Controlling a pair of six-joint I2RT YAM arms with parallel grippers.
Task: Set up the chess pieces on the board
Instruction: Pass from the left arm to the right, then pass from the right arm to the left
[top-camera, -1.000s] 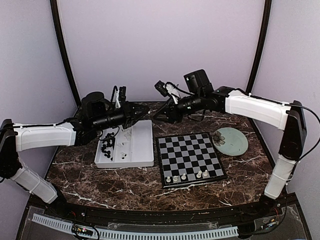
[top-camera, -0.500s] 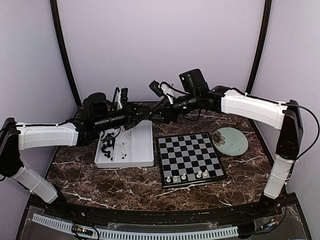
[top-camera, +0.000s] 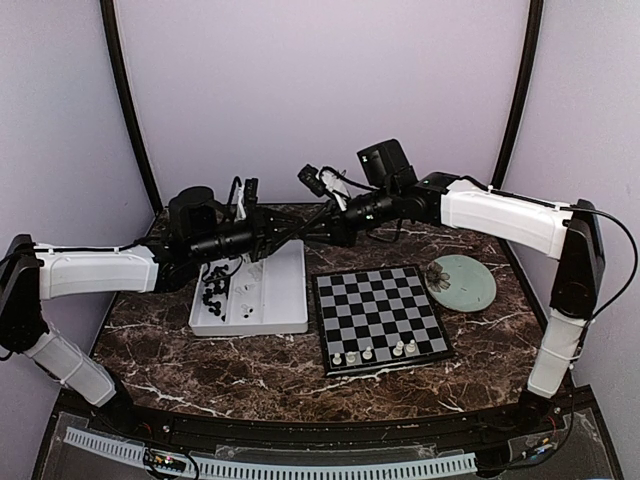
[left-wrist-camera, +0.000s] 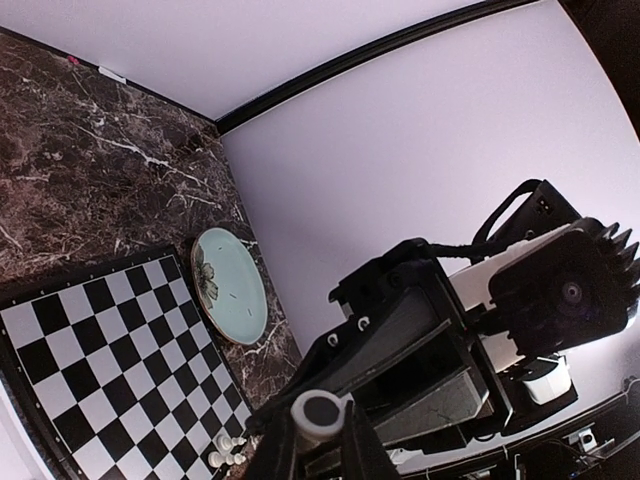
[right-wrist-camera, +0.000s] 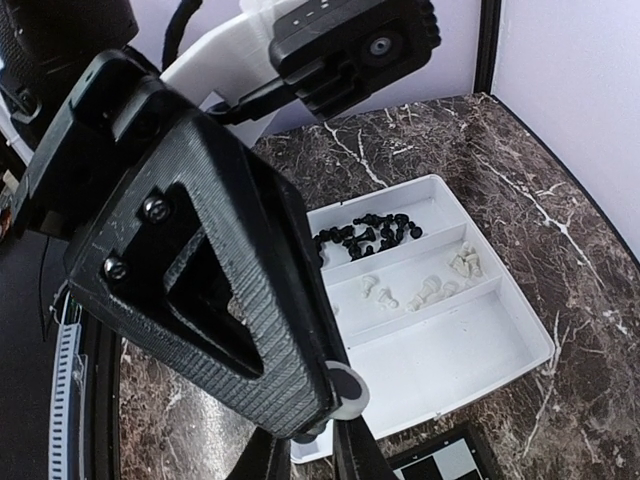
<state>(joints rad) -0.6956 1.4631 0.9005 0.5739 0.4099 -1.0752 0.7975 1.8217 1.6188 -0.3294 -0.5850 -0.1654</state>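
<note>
White piece (left-wrist-camera: 318, 415) was clamped by the left gripper (left-wrist-camera: 315, 442); the right gripper (right-wrist-camera: 308, 446) couldn't be told. Probably light, slippery, best pinched mid-body.

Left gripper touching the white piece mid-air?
Touching. The left wrist view shows the white piece pinched between the left gripper's two fingers, with no gap on either side.

The board (top-camera: 378, 305) has black and silver-grey checks. The desk (top-camera: 200, 360) is dark brown marble with white veins. The tray (top-camera: 290, 305) is white, the plate (top-camera: 470, 290) pale green. The chess pieces (top-camera: 367, 354) on the board are white; in the tray lie black and white ones.
</note>
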